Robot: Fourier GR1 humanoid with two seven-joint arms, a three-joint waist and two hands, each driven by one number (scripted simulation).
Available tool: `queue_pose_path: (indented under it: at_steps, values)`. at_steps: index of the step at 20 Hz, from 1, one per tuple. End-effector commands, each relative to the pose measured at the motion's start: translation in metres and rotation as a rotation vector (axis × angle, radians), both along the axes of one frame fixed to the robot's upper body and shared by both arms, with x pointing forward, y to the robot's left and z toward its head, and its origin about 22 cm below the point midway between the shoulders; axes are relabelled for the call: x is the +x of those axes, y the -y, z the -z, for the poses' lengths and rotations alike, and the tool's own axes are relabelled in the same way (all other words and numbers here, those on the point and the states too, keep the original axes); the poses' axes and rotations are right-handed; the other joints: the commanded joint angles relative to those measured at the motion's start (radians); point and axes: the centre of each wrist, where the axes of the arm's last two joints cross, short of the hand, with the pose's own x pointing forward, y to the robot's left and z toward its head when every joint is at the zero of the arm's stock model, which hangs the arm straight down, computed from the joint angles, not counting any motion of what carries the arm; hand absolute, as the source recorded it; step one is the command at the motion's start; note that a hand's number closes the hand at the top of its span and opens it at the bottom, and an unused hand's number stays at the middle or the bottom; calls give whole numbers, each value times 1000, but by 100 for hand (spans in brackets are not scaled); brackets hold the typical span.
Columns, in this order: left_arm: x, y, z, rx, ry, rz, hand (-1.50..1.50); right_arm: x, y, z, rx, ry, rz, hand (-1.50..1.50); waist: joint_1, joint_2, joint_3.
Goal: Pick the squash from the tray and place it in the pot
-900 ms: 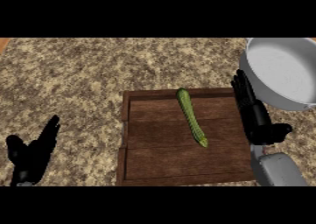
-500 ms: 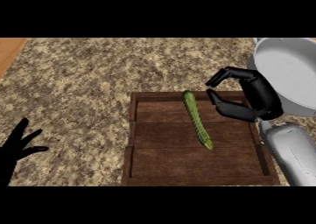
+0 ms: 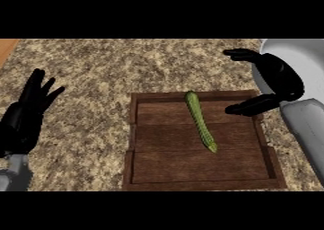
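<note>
A long, thin green squash [image 3: 200,121] lies lengthwise on the brown wooden tray [image 3: 164,173], a little right of its middle. The grey pot [image 3: 307,58] stands at the upper right, partly cut off by the view's edge. My right hand [image 3: 277,78] hovers over the tray's far right corner, in front of the pot, open with fingers and thumb spread wide toward the left. It is apart from the squash. My left hand [image 3: 25,117] rests open at the left edge, fingers up.
The speckled stone counter [image 3: 98,72] surrounds the tray. A strip of orange wood [image 3: 2,51] shows at the upper left corner.
My right hand has uncurled and spread open, rising toward the pot's side. My left hand has lifted higher into view. The squash has not moved.
</note>
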Motion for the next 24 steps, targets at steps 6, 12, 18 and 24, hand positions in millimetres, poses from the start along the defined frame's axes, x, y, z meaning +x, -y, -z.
queue_pose_path:
  at_steps: [6,12,18,24]
  values:
    - [15,-14,-12,7,17,-27,0,15,6,-52,-426,13,-170,-150,-29,-18,-5]
    - [18,9,-12,-23,0,-24,0,4,-39,-66,-797,82,-170,-150,-35,-23,-5]
    - [11,10,-19,-13,14,-40,0,-22,-79,-44,-986,54,-157,-150,-35,-24,-4]
    - [30,2,-5,-11,2,-22,0,-27,-94,-31,-1012,12,-152,-150,-31,-17,-4]
